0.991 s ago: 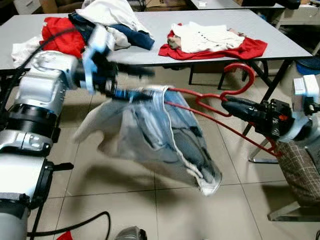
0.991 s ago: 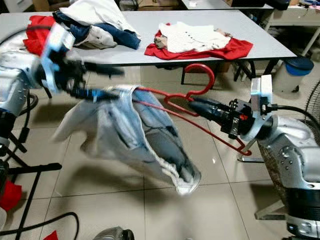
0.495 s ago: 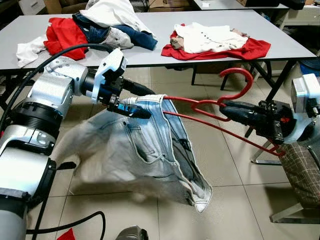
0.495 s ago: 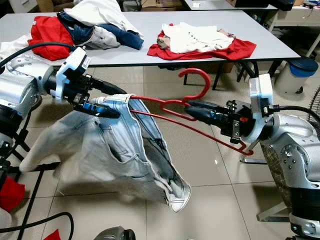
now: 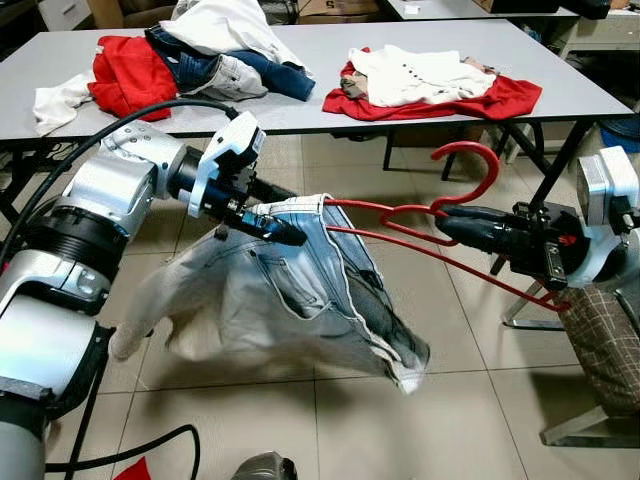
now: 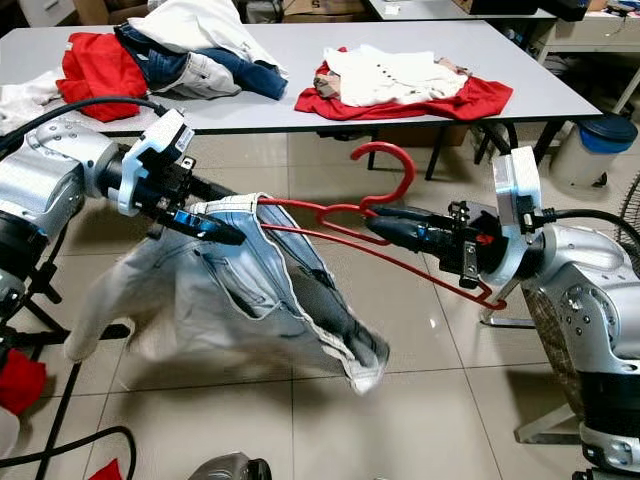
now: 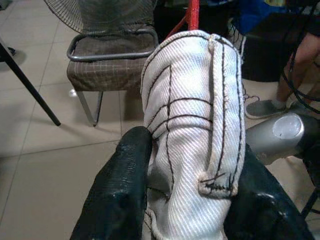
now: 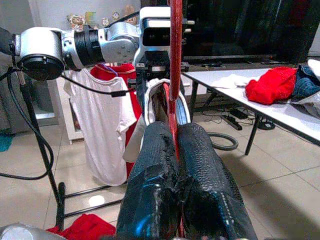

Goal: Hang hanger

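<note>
A red hanger (image 5: 440, 215) is held out over the tiled floor, hook up, with my right gripper (image 5: 447, 222) shut on its neck; the wrist view shows the red rod (image 8: 175, 60) clamped between the black fingers (image 8: 205, 185). Pale blue jeans (image 5: 300, 300) hang from the hanger's left end and sag toward the floor. My left gripper (image 5: 285, 228) is shut on the jeans' waistband (image 7: 192, 125), at the end of the hanger arm.
A grey table (image 5: 330, 95) behind carries a pile of red, white and blue clothes (image 5: 190, 55) and a white garment on a red one (image 5: 430, 80). A chair with a checked seat (image 5: 605, 340) stands at the right. A rack with hung shirts (image 8: 105, 125) stands behind my left arm.
The jeans have swung and settled lower, the loose leg drifting left. My left gripper has moved down a little; the right gripper holds steady.
</note>
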